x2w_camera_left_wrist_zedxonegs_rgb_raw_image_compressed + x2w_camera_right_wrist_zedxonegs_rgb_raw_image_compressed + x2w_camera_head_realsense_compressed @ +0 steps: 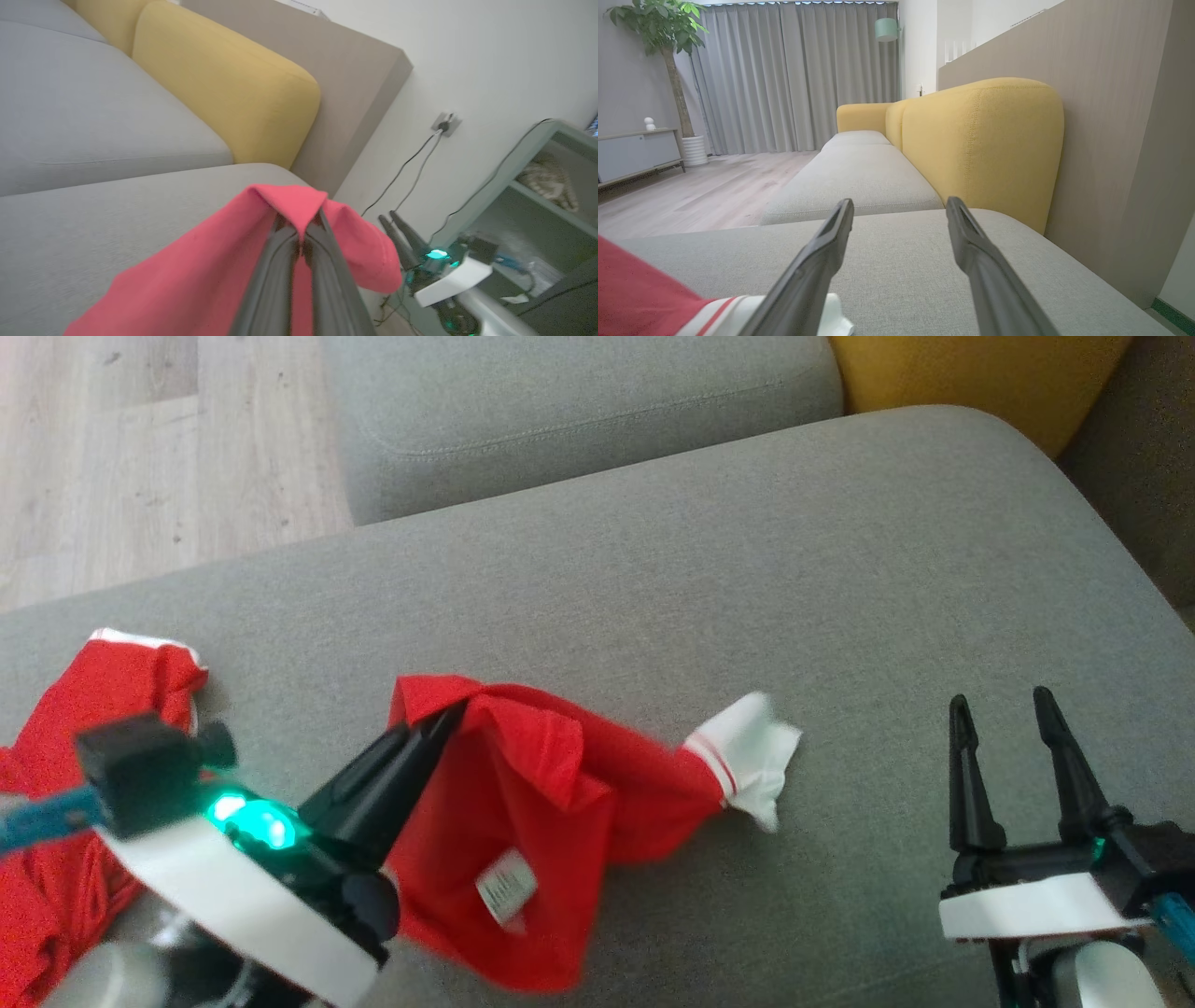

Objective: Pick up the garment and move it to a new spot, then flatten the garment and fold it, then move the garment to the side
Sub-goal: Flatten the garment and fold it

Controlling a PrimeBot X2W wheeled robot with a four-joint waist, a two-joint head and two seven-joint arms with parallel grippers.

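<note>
Head view: left gripper (452, 717) clamped on a raised fold of the red garment (541, 784), probably to lift it off the grey sofa cushion (747, 569). Right gripper (999, 705) spread wide, empty, hovering near the white cuff (747, 747).

Left gripper (301, 225) has both fingers pressed together on a fold of the red garment (205, 266). The cloth peaks over the fingertips and drapes down both sides, lifted off the grey sofa seat (93, 210). Yellow back cushion (224, 98) is behind, against a taupe panel (355, 93). Right gripper (389, 218) is at lower right with its fingers wide apart, holding nothing, green light on. Wall socket (446, 123) has dark cables (402, 172) hanging from it. Pale green shelf (537, 186) at far right.
</note>
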